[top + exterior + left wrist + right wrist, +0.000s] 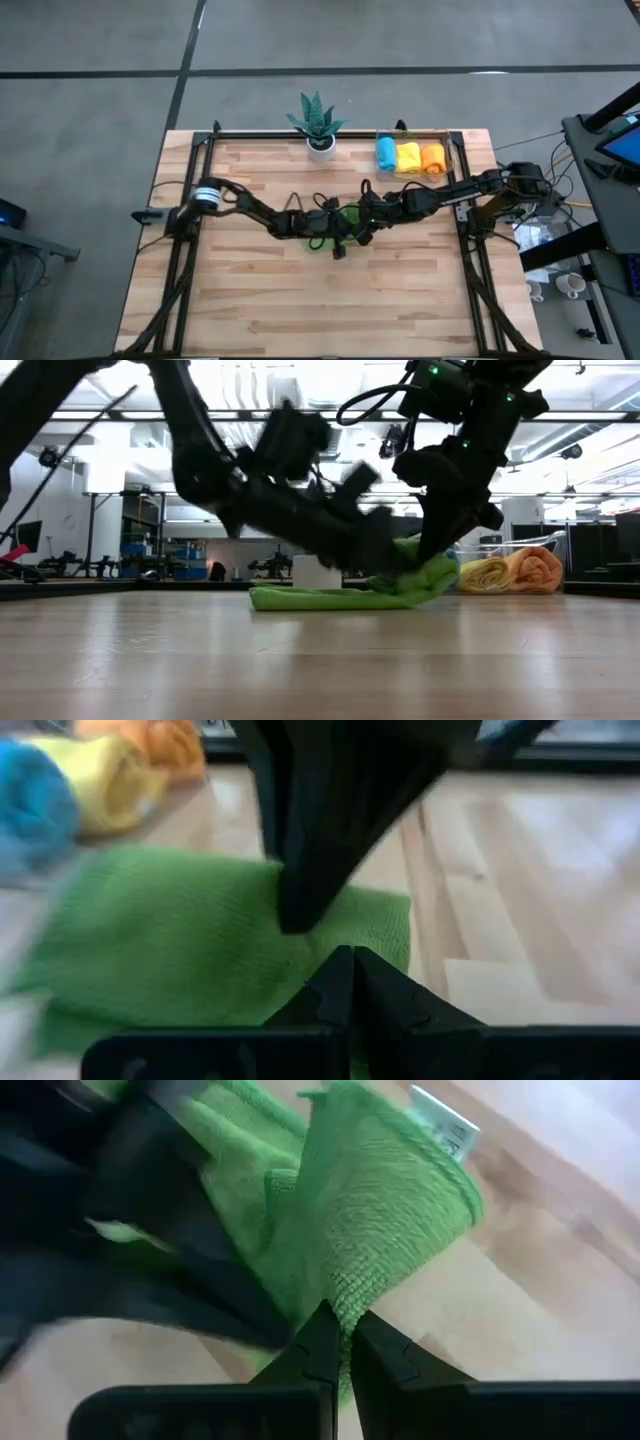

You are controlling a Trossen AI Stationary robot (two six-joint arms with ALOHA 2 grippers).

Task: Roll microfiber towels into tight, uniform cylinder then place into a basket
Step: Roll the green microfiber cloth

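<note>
A green towel lies mid-table, flat at its left end and raised at its right end. My right gripper comes down from the right and is shut on that raised part. My left gripper reaches in nearly level from the table's left. It is shut, and its tips are over the green towel, close beside the right gripper. Blue, yellow and orange rolled towels lie side by side in the clear basket at the far right. My left gripper's shut fingertips are low over the green towel's middle; I cannot tell whether they touch it. My right gripper pinches the towel's hemmed edge between its two fingertips, slanting down from above and from the table's right. That end, which bears a white tag, is lifted and bunched, while the rest lies on the table.
A green spiky plant in a white pot stands at the far edge, left of the basket. Black frame rails run along the table's far and side edges. Bare wood stretches toward the near edge.
</note>
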